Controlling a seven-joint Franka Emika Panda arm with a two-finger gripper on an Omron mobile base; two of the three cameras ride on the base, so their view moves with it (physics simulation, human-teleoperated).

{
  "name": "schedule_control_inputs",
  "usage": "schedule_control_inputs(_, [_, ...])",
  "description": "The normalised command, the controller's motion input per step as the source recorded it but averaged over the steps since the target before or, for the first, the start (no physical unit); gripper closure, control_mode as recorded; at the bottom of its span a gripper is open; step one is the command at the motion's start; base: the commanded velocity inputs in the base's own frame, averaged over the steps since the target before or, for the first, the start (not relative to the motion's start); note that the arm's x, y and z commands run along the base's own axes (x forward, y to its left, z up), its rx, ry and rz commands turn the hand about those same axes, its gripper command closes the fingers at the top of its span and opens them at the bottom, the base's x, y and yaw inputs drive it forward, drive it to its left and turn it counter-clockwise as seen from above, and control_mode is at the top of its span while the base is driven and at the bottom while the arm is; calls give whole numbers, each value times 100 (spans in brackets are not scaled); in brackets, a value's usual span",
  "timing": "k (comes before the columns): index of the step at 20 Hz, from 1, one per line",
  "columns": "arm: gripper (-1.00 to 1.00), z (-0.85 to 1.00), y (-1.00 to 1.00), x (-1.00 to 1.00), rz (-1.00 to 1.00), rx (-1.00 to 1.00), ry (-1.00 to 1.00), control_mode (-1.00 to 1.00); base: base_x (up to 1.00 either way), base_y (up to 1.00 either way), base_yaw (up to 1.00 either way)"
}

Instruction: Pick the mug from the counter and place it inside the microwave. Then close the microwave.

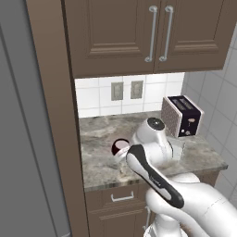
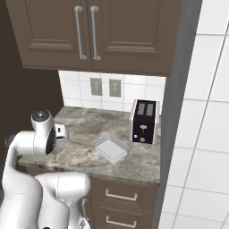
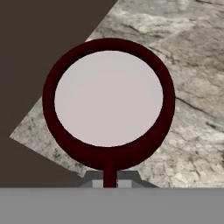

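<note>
A: Mug (image 3: 108, 98) status?

B: Dark red, white inside, upright on the counter (image 1: 99, 134) near its left end, close to the brown side panel (image 1: 55, 115). From the hand camera we look straight down into it; the handle points toward the bottom of that view, right at the gripper (image 3: 110, 180).

A: Jaws?

B: Closed tight, pinched on the mug's handle. The fingertips are mostly cut off at the frame bottom, so only their grey tops flank the handle.

A: What's hidden?

B: In the left base view the gripper covers part of the mug's body; the rim and white inside are in sight. In the right base view the arm blocks that spot. Can't tell whether the mug's base is touching the slab or just above it.

A: Neighbours?

B: One black toaster (image 2: 144, 120) at the right end by the tiled wall, two slots. One shallow pale tray (image 2: 110, 147) in front of it, well apart from the mug. Two wall outlets (image 2: 105, 87) on the backsplash. Above, one upper cabinet (image 2: 89, 31) with two doors and two bar handles. Below the counter, drawers (image 2: 120, 197).
</note>
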Motion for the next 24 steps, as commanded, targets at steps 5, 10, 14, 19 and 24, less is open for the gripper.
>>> schedule_control_inputs(5, [100, 71, -64, -6, -3, 0, 5, -100, 0, 0, 0])
schedule_control_inputs(10, [100, 45, -57, 0, -19, 0, 21, -100, 0, 0, 0])
schedule_control_inputs(14, [100, 30, -51, 0, -28, 0, 31, -100, 0, 0, 0])
schedule_control_inputs(19, [100, 7, -32, 0, -30, 0, 13, -100, 0, 0, 0])
schedule_control_inputs(24, [100, 1, -8, -23, -13, 0, -16, -100, 0, 0, 0])
